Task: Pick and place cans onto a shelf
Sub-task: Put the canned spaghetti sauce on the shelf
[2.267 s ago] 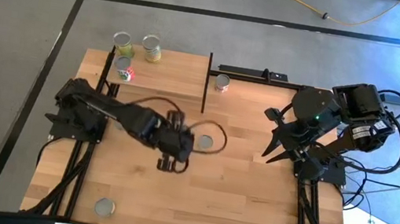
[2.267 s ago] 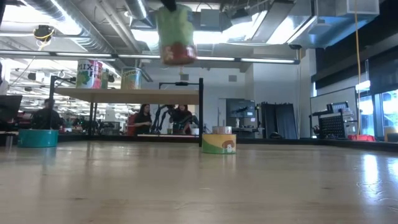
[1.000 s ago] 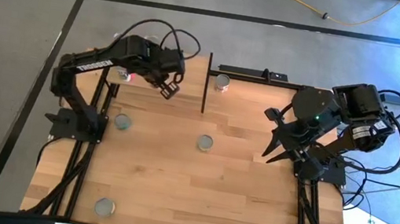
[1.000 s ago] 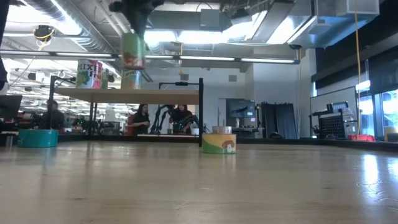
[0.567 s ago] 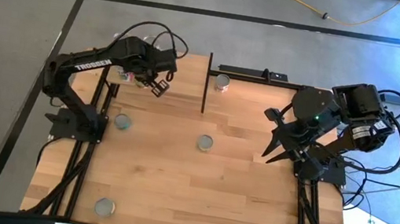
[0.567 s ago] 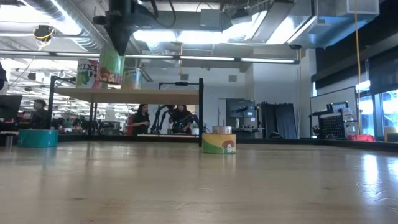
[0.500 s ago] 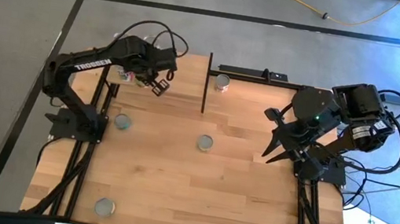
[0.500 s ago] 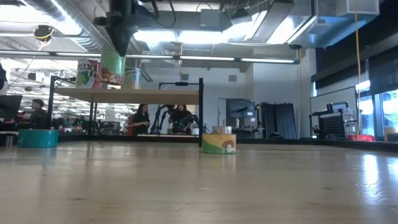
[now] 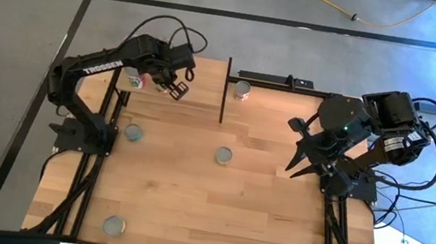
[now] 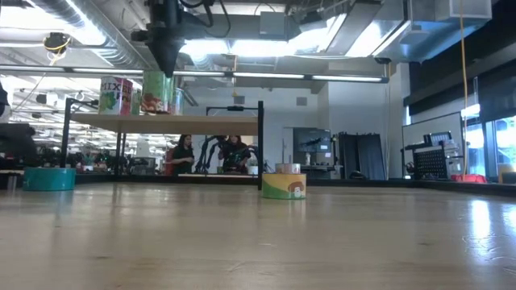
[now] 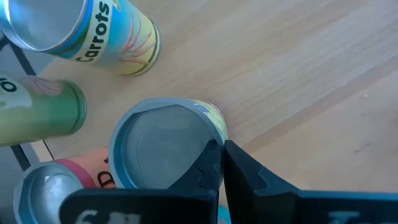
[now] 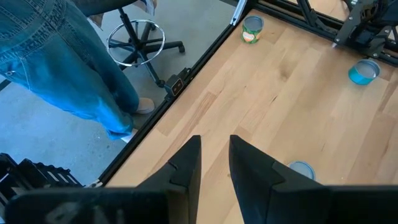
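right gripper (image 12: 214, 163) hangs over the desk (image 12: 249, 99), jaws parted. teal can (image 12: 364, 71) and green can (image 12: 252, 29) sit far off; a person's jeans (image 12: 68, 68) stand beside a stool (image 12: 137, 40).

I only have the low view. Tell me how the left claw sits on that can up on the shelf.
Observer: Its wrist view shows the left claw shut, fingers together at the rim of the can. I cannot tell whether it pinches the rim.
Operator: Count that can's neighbours.
Observer: Three cans stand close by on the shelf: a Carrots can, a green one and a pink one.
Operator: Report the right arm.
Observer: The right claw hangs open over the table's right side, holding nothing.
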